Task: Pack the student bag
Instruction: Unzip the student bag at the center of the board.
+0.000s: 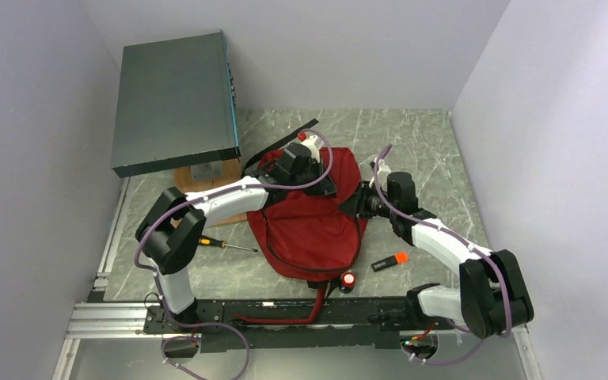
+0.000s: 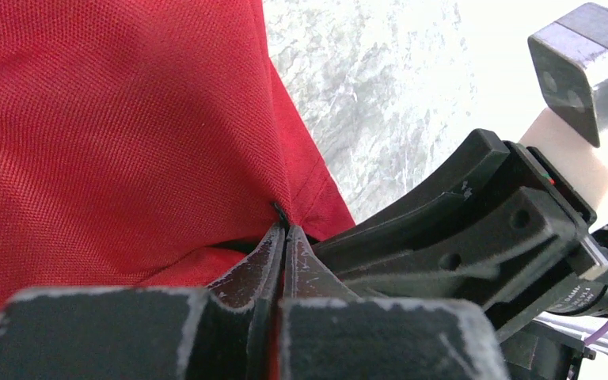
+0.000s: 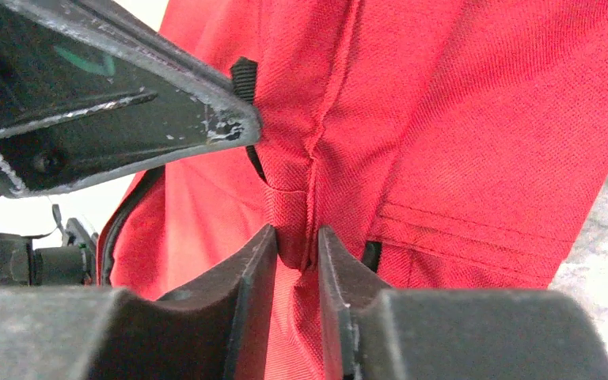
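The student bag (image 1: pixel 313 222), a dark red fabric backpack, lies in the middle of the table. My left gripper (image 1: pixel 323 187) is at the bag's far side, shut on a pinch of its red fabric (image 2: pixel 127 119) at a small black zip end; the jaws stand closed together (image 2: pixel 283 231). My right gripper (image 1: pixel 358 204) is at the bag's right edge, shut on a folded seam of the bag (image 3: pixel 443 119), with fabric bunched between its jaws (image 3: pixel 294 247). The two grippers are close together; each shows in the other's wrist view.
A dark grey flat box (image 1: pixel 176 101) sits raised at the back left on a wooden block (image 1: pixel 206 176). A screwdriver (image 1: pixel 223 245) lies left of the bag. An orange-and-black marker (image 1: pixel 389 261) and a small red-capped item (image 1: pixel 348 279) lie near the bag's front right. Walls close in on three sides.
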